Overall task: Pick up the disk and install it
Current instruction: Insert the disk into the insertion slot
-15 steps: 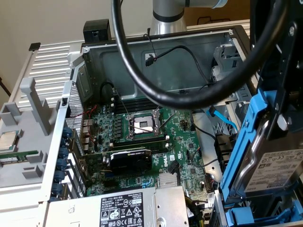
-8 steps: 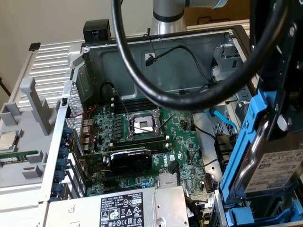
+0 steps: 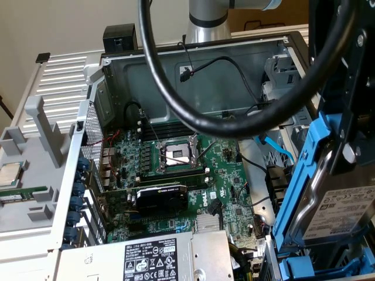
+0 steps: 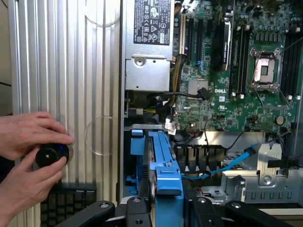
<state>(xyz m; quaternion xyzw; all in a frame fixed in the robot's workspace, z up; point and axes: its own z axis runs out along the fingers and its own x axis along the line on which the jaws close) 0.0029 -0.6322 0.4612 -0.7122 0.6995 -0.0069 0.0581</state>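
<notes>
Disk (image 3: pixel 337 205), silver with a white label and clipped in a blue frame, hangs tilted at the exterior view's right. It is lifted above the front corner of the open computer case (image 3: pixel 117 76), with the black gripper parts closed around its upper end. Beside it lie the motherboard (image 3: pixel 176 175), the grey power supply (image 3: pixel 146 257) and a light blue data cable (image 3: pixel 275 149), and a thick black cable (image 3: pixel 176 99) loops across the foreground. In the wrist view the disk (image 4: pixel 163 165) runs straight out from between the fingers (image 4: pixel 135 210), which are clamped on its blue frame. Its far end points into the drive bay (image 4: pixel 135 144) next to the power supply (image 4: pixel 147 66). A person's hands (image 4: pixel 28 142) hold a black knob (image 4: pixel 49 156) on the ribbed panel (image 4: pixel 71 71) off to one side, above a keyboard (image 4: pixel 66 203). The pick-up looks done. The disk seems lined up with the bay but not yet seated, so the install is unfinished.
</notes>
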